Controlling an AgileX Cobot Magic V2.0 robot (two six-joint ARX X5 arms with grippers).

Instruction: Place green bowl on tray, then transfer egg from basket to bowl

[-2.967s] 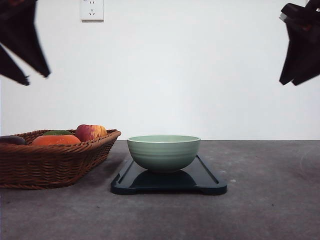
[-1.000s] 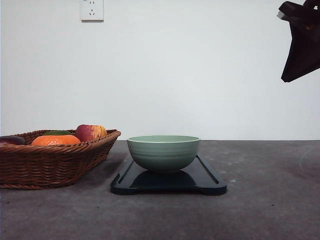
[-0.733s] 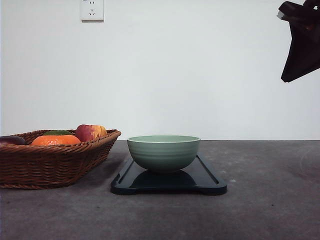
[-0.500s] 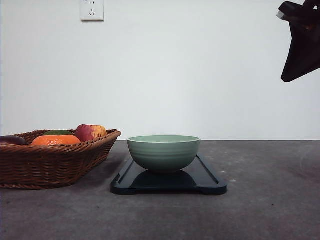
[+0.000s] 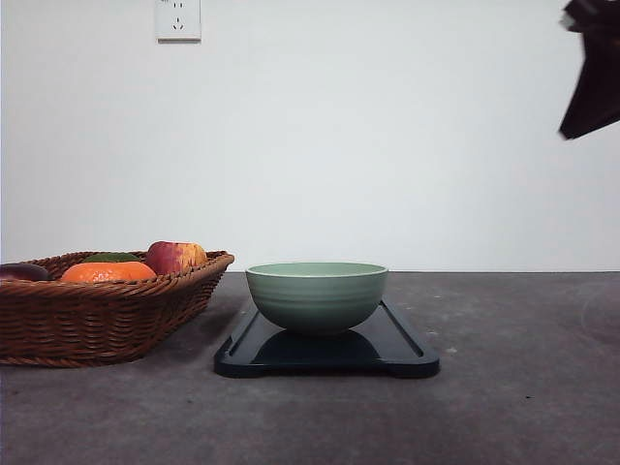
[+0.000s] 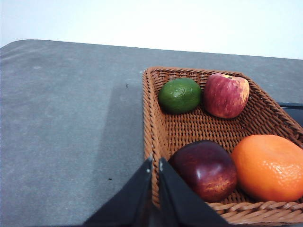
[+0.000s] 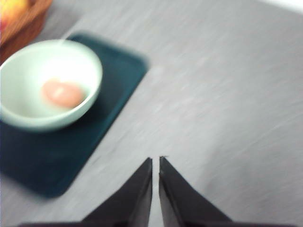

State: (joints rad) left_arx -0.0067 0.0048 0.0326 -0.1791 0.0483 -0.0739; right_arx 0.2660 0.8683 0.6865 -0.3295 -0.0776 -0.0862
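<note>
The green bowl point(image 5: 317, 294) stands on the dark tray point(image 5: 407, 355) at the table's middle. Seen from the right wrist, a pale brown egg point(image 7: 62, 93) lies inside the bowl point(image 7: 28, 118), which rests on the tray point(image 7: 113, 90). The wicker basket point(image 5: 107, 315) sits at the left with fruit in it. My right gripper point(image 7: 155, 161) is shut and empty, high above the table to the right of the tray; its dark arm point(image 5: 591, 82) shows at the upper right. My left gripper point(image 6: 155, 163) is shut and empty, hovering over the basket's point(image 6: 156, 127) near rim.
The basket holds a green lime point(image 6: 180, 95), a red apple point(image 6: 226, 95), a dark purple fruit point(image 6: 204, 169) and an orange point(image 6: 267, 166). A wall socket point(image 5: 178, 19) sits high on the white wall. Bare grey table lies right of the tray.
My right arm has risen and drawn toward the upper right corner. The left arm left the front view between three and one second ago. Bowl, tray and basket have not moved.
</note>
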